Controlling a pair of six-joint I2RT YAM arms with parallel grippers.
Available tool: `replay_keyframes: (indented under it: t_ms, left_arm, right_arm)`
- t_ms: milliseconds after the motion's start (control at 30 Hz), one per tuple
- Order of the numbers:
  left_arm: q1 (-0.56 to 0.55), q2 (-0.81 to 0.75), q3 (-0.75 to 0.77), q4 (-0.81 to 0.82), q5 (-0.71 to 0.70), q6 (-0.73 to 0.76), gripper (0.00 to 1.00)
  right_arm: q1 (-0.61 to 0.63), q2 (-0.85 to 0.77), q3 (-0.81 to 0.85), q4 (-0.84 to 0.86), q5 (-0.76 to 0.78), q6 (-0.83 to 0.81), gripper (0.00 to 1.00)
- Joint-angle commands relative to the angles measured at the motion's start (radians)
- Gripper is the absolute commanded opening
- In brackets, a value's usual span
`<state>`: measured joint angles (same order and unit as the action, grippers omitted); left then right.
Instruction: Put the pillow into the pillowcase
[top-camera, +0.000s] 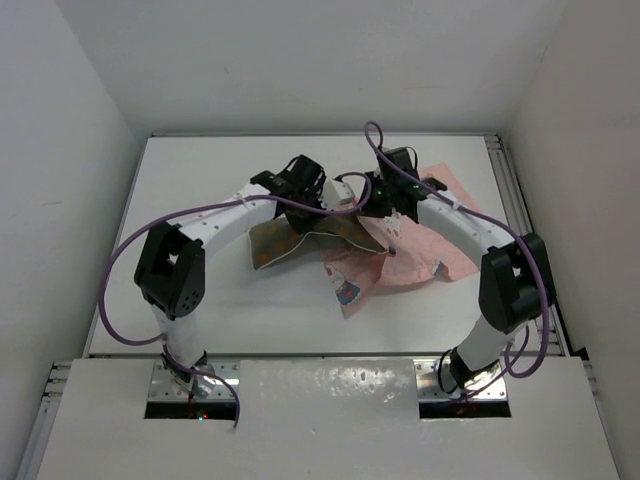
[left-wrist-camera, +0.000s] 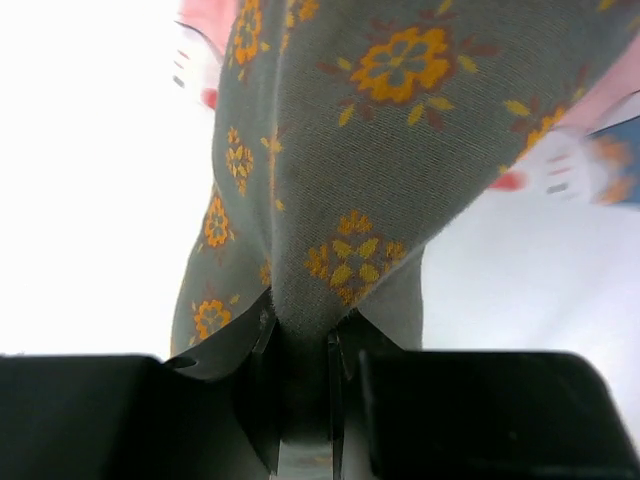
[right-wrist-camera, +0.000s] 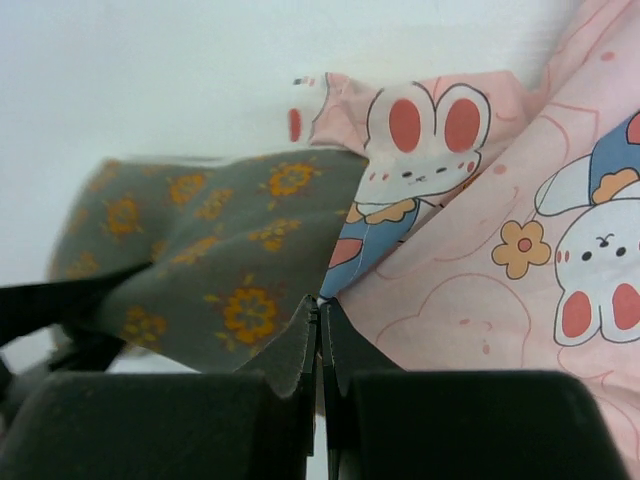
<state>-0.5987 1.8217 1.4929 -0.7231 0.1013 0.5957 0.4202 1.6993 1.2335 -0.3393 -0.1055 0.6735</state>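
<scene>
Perhaps brown orange-flowered pillow (left-wrist-camera: 400, 150); pink bunny-print pillowcase (right-wrist-camera: 480, 300)

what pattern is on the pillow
The flat dark grey-brown pillow has small orange flowers; clearest in left wrist view.

- No writing, label, brand or number can be read anywhere in view.
- The pillowcase (right-wrist-camera: 470, 300) carries only drawn bunnies and little flowers, no letters.
- The pillow (left-wrist-camera: 400, 150) shows only orange flower motifs, no words.
</scene>
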Motion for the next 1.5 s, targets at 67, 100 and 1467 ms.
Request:
replay_keyframes:
  t_ms: [67, 100, 1467]
  left_arm:
    - [-0.006, -0.041, 0.128, -0.041, -0.017, -0.243, 0.00]
    - [0.003, -0.047, 0.138, -0.038, -0.069, -0.252, 0.00]
    - [-0.128, -0.041, -0.071, 0.339, -0.295, -0.155, 0.00]
  right_arm:
    - [-0.011, -0.109, 0.090, 0.014, 0.017, 0.086, 0.00]
    - [-0.018, -0.118, 0.101, 0.007, 0.010, 0.098, 0.00]
    - [-0.029, 0.240, 0.334, 0.026, -0.349, 0.238, 0.00]
